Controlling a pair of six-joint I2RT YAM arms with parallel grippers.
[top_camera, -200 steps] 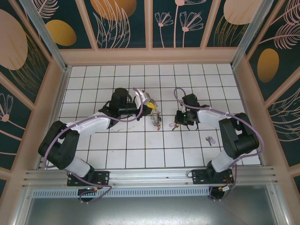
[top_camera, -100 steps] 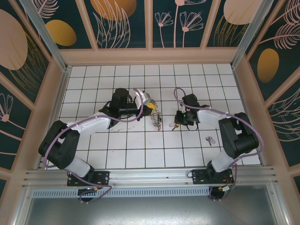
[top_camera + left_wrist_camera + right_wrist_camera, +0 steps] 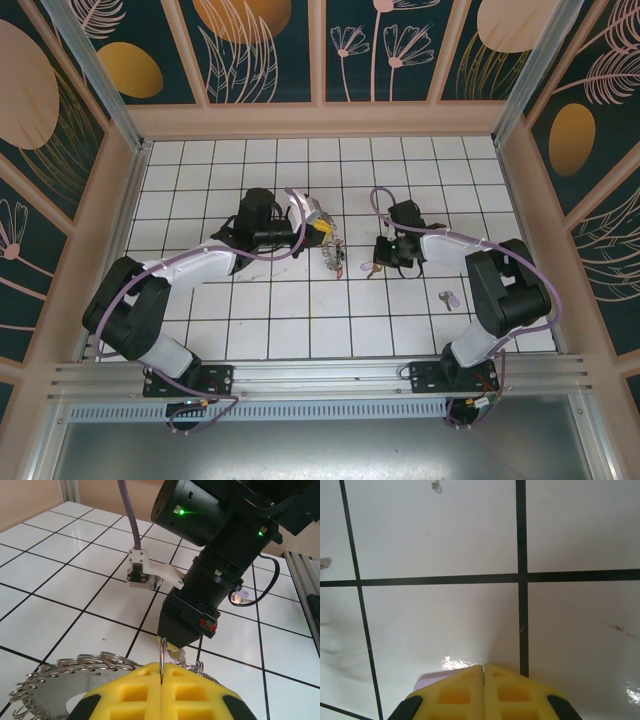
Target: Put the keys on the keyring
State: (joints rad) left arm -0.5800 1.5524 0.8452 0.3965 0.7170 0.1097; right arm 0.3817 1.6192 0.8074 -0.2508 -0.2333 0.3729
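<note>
My left gripper (image 3: 326, 230) (image 3: 162, 668) is shut on the keyring (image 3: 162, 654), a thin grey ring standing edge-on between its yellow fingers; in the top view the keyring (image 3: 334, 256) hangs just past its tip. My right gripper (image 3: 380, 258) (image 3: 170, 644) faces it, its tip almost touching the ring, closing beside a small brass key (image 3: 178, 654) (image 3: 371, 269). In the right wrist view the right gripper (image 3: 484, 669) has its fingers pressed together, and a pale purple sliver (image 3: 426, 682) peeks from under the left one. Another key with a pale purple head (image 3: 447, 298) lies on the tiles.
A silvery disc (image 3: 65, 690) edged with several small split rings (image 3: 85, 661) lies under the left gripper. The white tiled floor (image 3: 290, 310) is walled by wooden panels (image 3: 320, 118), with the metal rail (image 3: 320, 375) at the near edge.
</note>
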